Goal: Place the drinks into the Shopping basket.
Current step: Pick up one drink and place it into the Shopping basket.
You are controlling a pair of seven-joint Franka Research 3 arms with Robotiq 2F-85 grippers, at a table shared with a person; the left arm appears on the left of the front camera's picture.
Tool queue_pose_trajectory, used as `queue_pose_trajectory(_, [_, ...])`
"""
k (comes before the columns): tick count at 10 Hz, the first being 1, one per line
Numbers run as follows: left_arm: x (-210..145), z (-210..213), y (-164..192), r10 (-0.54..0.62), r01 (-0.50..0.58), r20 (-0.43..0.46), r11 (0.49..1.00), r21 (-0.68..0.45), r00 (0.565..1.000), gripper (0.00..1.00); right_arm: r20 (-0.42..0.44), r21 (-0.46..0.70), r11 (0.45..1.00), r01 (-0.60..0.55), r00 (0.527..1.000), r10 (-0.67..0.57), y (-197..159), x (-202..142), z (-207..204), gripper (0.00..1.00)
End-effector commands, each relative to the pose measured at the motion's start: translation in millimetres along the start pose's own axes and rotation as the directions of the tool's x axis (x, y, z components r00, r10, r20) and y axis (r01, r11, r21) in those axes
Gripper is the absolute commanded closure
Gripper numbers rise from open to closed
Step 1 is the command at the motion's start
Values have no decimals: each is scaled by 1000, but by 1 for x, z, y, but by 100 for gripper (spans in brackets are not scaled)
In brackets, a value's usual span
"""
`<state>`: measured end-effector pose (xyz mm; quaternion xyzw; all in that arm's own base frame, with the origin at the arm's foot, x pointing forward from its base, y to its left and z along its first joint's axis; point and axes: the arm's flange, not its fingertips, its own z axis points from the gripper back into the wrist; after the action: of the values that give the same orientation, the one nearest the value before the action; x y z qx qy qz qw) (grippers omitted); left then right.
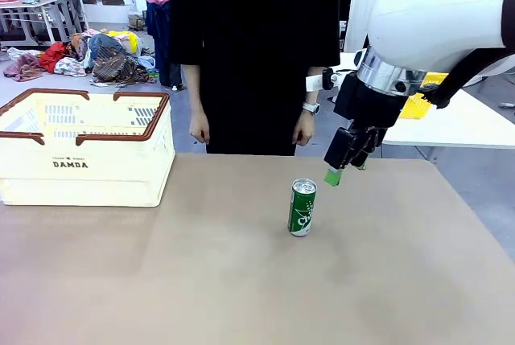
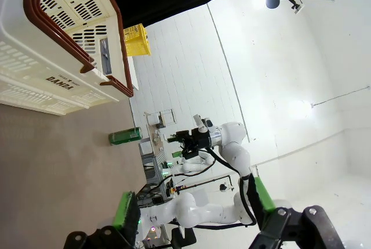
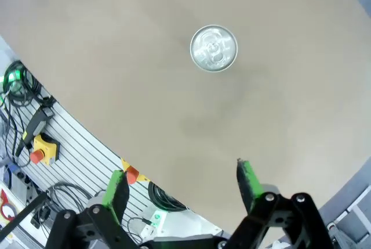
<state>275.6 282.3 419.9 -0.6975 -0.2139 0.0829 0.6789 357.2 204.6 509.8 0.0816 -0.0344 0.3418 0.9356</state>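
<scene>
**One green can, and the right gripper is closest**

A green can stands straight up near the middle of the brown table. Its silver top faces the ceiling, so its long side runs up and down. Nothing touches it.

The right gripper hangs in the air near the can, a little higher than its top and a bit off to the robot's right. Its two green fingers are spread wide apart and hold nothing. In the right wrist view the camera looks down on the round silver top, and the can is not between the fingers yet — it sits out ahead of them.

The left gripper is wide open too, with nothing in it. It is much farther from the can, so the right arm looks like the one to do the grab.

I think the right gripper has to slide over toward the robot's left and come down, so one finger goes on each side of the can.

The big white basket with the brown rim sits at the far left of the table — well apart from the can. A person stands behind the table with both hands down.
</scene>
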Motion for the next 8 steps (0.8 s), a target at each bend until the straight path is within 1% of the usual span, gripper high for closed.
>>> queue_pose_trajectory(1, [-4, -1, -2, -8, 8, 0, 1000, -16, 1000, 0, -13, -69, 983, 173, 985, -174, 11, 20, -14, 0])
queue_pose_trajectory(2, [-4, -1, -2, -8, 8, 0, 1000, -16, 1000, 0, -58, -92, 966, 243, 967, -249, 14, 31, -26, 0])
queue_pose_trajectory(3, [-4, -1, -2, -8, 8, 0, 1000, -16, 1000, 0, -85, -121, 946, 301, 946, -312, 14, 45, -38, 0])
queue_pose_trajectory(4, [-4, -1, -2, -8, 8, 0, 1000, -16, 1000, 0, -99, -123, 932, 340, 931, -353, 14, 60, -48, 0])
queue_pose_trajectory(5, [-4, -1, -2, -8, 8, 0, 1000, -16, 1000, 0, -84, -145, 910, 388, 912, -402, 11, 74, -57, 0])
queue_pose_trajectory(6, [-4, -1, -2, -8, 8, 0, 1000, -16, 1000, 0, -87, -171, 881, 442, 884, -460, 6, 83, -64, 0])
queue_pose_trajectory(7, [-4, -1, -2, -8, 8, 0, 1000, -16, 1000, 0, -95, -214, 851, 479, 857, -506, -1, 93, -76, 0])
queue_pose_trajectory(8, [-4, -1, -2, -8, 8, 0, 1000, -16, 1000, 0, -84, -246, 833, 496, 845, -528, -6, 98, -85, 0])
